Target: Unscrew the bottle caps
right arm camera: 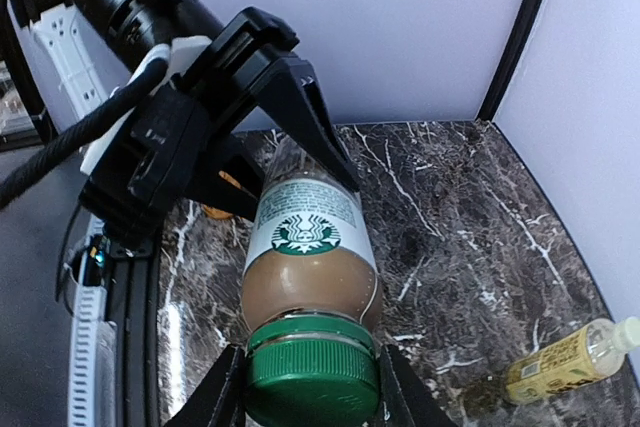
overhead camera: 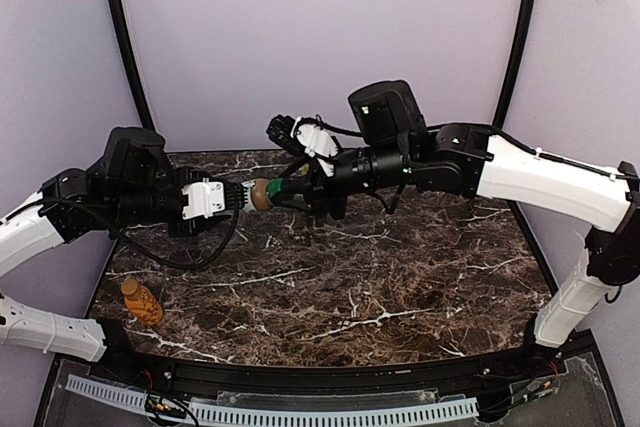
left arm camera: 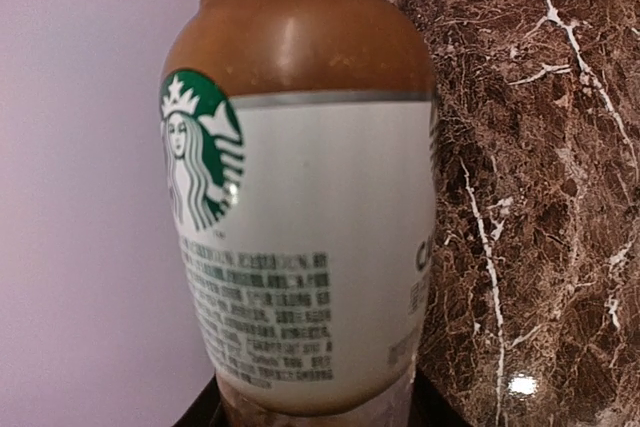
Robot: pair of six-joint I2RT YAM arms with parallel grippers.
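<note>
The short brownish white-labelled bottle (overhead camera: 262, 194) is held level in the air between both arms. My left gripper (overhead camera: 240, 196) is shut on its base end; the bottle (left arm camera: 310, 197) fills the left wrist view. My right gripper (right arm camera: 310, 397) is shut on its green cap (right arm camera: 312, 372), one finger on each side, and it also shows in the top view (overhead camera: 285, 190). The bumpy orange bottle (overhead camera: 142, 302) stands at the table's front left. The yellow-labelled bottle (right arm camera: 565, 352) stands upright on the marble; in the top view it is hidden.
The dark marble table (overhead camera: 380, 277) has black corner posts (overhead camera: 125, 37) and pale walls behind. A perforated grey strip (overhead camera: 300, 412) runs along the near edge.
</note>
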